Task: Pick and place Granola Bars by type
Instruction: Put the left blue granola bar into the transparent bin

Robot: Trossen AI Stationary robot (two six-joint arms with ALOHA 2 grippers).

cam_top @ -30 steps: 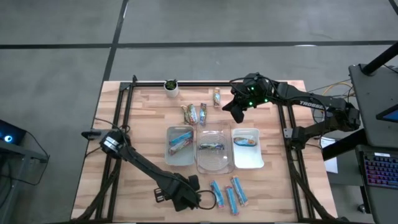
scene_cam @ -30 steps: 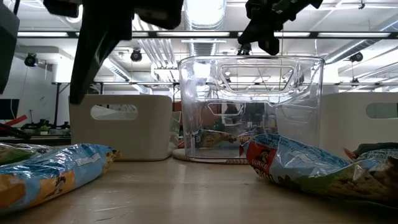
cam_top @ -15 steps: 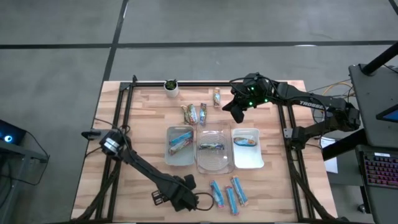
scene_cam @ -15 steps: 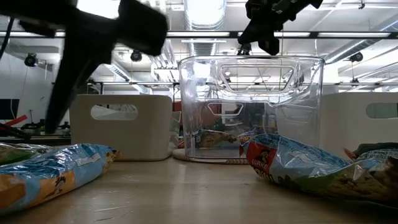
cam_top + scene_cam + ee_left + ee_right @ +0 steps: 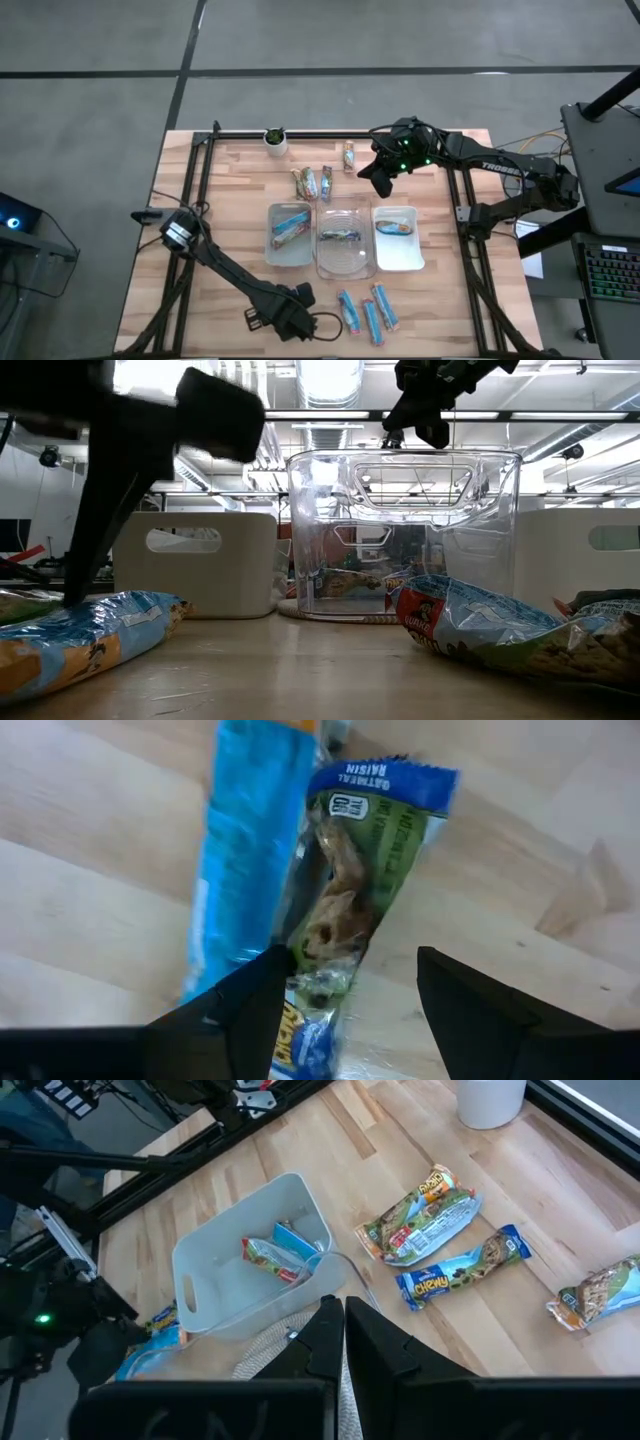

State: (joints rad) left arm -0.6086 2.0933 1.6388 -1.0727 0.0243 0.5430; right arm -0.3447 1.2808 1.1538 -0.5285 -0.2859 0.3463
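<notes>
At least five granola bars lie flat near the table's near edge. My left gripper points straight down at their left end. Its open fingers stand on either side of the lower end of a blue-and-green bar, which lies against a plainer blue bar. Four more bars lie at the far side. My right gripper hangs shut above the table's far right, holding nothing. My left gripper comes from above, with one finger reaching down to the top of the blue bar. I cannot tell whether it touches the wrapper.
Three trays stand in a row mid-table: a white one with two bars, a clear one and a white one, the last two each with a bar inside. A small white plant pot stands at the far edge.
My left gripper has come down toward the bars at the near edge and rolled a little about its own axis, its fingers staying open. The bars have not moved.
</notes>
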